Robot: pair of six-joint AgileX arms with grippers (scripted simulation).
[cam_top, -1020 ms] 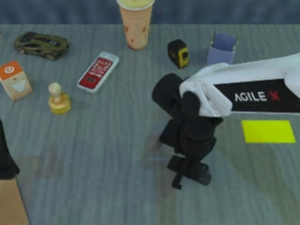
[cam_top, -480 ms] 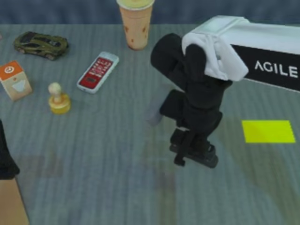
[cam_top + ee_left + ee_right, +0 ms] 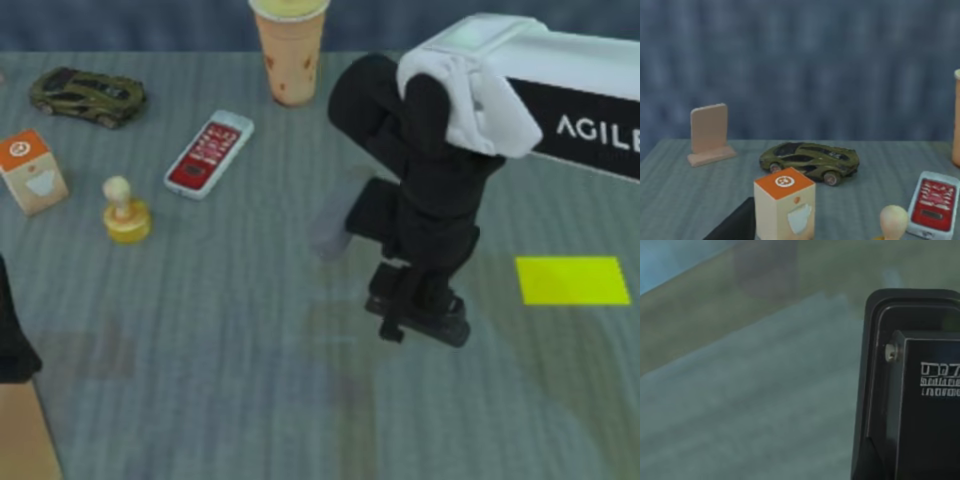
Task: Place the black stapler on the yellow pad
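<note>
The black stapler (image 3: 432,324) hangs above the table, held under my right gripper (image 3: 412,302), which is shut on it. In the right wrist view the black stapler (image 3: 912,390) fills the side of the picture, with the grey table far below it. The yellow pad (image 3: 572,280) lies flat at the right of the table, apart from the stapler and to its right. My left gripper (image 3: 10,340) stays parked at the table's left edge, and only a dark edge of it (image 3: 735,225) shows in the left wrist view.
Along the back and left are an orange cup (image 3: 290,50), a red-and-white remote (image 3: 208,153), a green toy car (image 3: 88,95), an orange-topped box (image 3: 33,170) and a round yellow stamp (image 3: 125,212). A tan board (image 3: 25,430) sits at the front left corner.
My right arm has risen with the stapler in its grip and carried it a little to the right, toward the yellow pad. The left arm has not moved.
</note>
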